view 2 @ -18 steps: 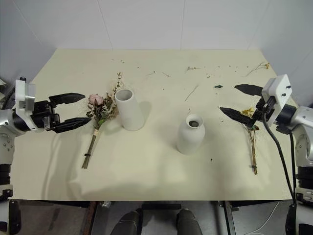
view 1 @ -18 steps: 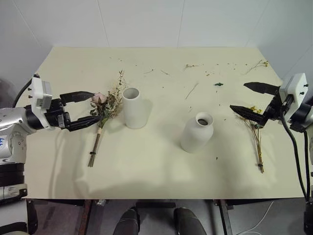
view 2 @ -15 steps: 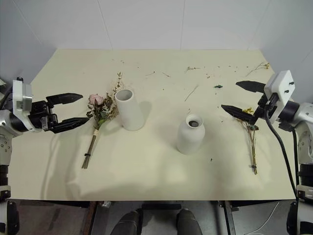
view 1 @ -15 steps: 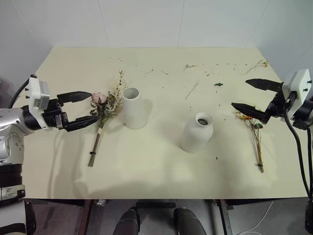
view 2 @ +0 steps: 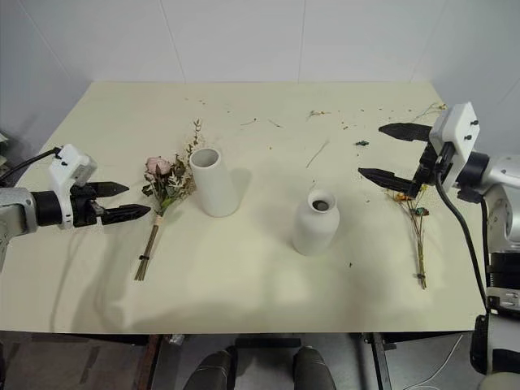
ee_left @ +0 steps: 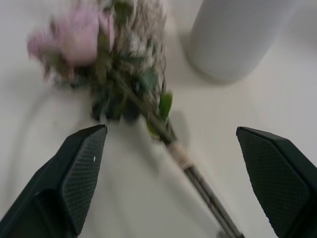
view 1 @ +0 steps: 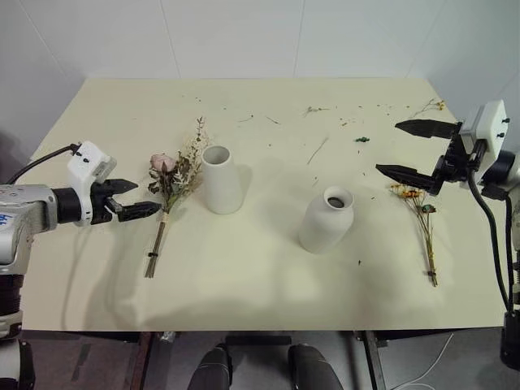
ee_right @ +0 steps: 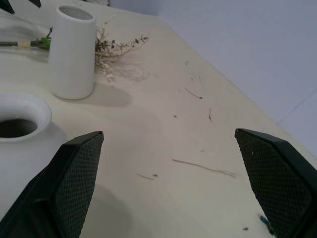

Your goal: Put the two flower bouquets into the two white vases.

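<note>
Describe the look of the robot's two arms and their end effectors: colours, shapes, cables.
Each arm is silver-grey with a black wrist section and a boxy white housing at the wrist. The left end effector and right end effector each carry two black, tapered, pointed fingers with finely textured inner pads. A black cable loops back from each wrist along the arm.

This looks like a bare test room or robotics lab rather than a home: 1 plain cream rectangular table (view 1: pixel 268 276) stands against blank white panelled walls (view 1: pixel 236 36), with black cables (view 1: pixel 493 244) trailing beside it and little else around.
</note>
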Controlling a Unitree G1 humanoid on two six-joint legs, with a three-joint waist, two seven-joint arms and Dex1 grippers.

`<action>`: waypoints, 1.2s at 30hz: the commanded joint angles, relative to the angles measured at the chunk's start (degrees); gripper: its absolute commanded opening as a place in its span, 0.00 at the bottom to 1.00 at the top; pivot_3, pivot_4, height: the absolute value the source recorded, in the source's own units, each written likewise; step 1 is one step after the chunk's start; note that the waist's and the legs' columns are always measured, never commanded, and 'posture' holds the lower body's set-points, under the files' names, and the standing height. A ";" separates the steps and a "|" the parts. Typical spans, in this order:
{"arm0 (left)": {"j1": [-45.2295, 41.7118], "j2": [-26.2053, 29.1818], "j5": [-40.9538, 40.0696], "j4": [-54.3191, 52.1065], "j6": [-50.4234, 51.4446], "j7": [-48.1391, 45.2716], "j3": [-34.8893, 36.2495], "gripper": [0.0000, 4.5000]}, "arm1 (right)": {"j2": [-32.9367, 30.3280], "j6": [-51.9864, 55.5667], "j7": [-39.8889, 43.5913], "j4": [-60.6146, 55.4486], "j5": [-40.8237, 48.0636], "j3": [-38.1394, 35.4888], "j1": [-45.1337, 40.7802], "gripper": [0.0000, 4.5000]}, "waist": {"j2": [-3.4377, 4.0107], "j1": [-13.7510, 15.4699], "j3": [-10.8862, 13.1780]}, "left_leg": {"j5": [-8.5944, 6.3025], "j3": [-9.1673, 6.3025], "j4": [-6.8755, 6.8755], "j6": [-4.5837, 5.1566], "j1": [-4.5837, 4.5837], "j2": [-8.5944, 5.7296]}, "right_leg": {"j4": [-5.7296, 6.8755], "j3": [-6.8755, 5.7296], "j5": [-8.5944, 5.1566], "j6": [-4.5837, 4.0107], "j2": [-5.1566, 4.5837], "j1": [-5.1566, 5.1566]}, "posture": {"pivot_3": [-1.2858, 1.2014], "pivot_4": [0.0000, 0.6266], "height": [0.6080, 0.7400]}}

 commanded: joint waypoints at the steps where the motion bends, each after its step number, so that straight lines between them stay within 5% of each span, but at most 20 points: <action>1: -6.68 -0.76 0.73 -4.83 14.23 7.67 -2.39 0.99 | 0.88 -2.33 0.86 1.63 0.00 -0.31 -2.05 1.00 | -0.02 0.17 0.01 | 0.00 -0.02 0.02 -0.01 0.00 -0.01 | 0.01 -0.01 0.00 0.00 0.00 0.00 | 0.52 0.24 1.00; 9: -8.50 -2.30 -0.11 -6.13 23.72 10.22 -9.14 0.99 | 1.52 -3.11 3.19 1.29 0.47 0.04 -2.42 1.00 | -0.01 -0.15 0.01 | 0.03 -0.02 -0.06 -0.06 -0.02 -0.02 | 0.02 0.00 -0.01 -0.01 0.01 -0.07 | 0.52 0.24 1.00; 19: -7.05 -4.45 1.82 1.23 20.88 11.72 -12.85 0.99 | 2.18 -2.13 4.48 -3.16 1.99 0.01 -1.71 1.00 | -0.01 -0.06 0.01 | 0.04 -0.01 -0.03 -0.07 -0.01 -0.04 | 0.02 0.00 -0.01 -0.01 -0.01 -0.06 | 0.52 0.24 1.00; 22: -6.90 -5.97 1.23 1.48 20.66 11.37 -12.90 0.86 | 2.27 -1.89 4.13 -3.84 2.20 -0.15 -1.56 1.00 | -0.02 0.11 0.00 | 0.04 -0.01 0.00 -0.07 -0.03 -0.06 | 0.02 0.00 -0.01 -0.01 -0.04 -0.05 | 0.52 0.24 1.00; 34: -8.74 -6.33 3.67 7.81 14.24 10.42 -13.24 0.02 | 2.20 -2.62 3.52 -3.29 1.78 -0.56 -1.98 1.00 | -0.01 1.10 0.00 | 0.04 -0.01 0.05 -0.07 -0.02 -0.07 | 0.04 0.00 -0.01 -0.01 -0.05 -0.03 | 0.52 0.24 1.00; 36: -9.80 -6.17 4.60 10.73 10.54 10.68 -11.51 0.01 | 2.26 -2.78 3.39 -3.16 1.65 -0.51 -2.12 1.00 | -0.01 1.24 0.00 | 0.04 -0.01 0.05 -0.07 -0.02 -0.07 | 0.05 0.00 -0.01 -0.01 -0.05 -0.03 | 0.52 0.24 1.00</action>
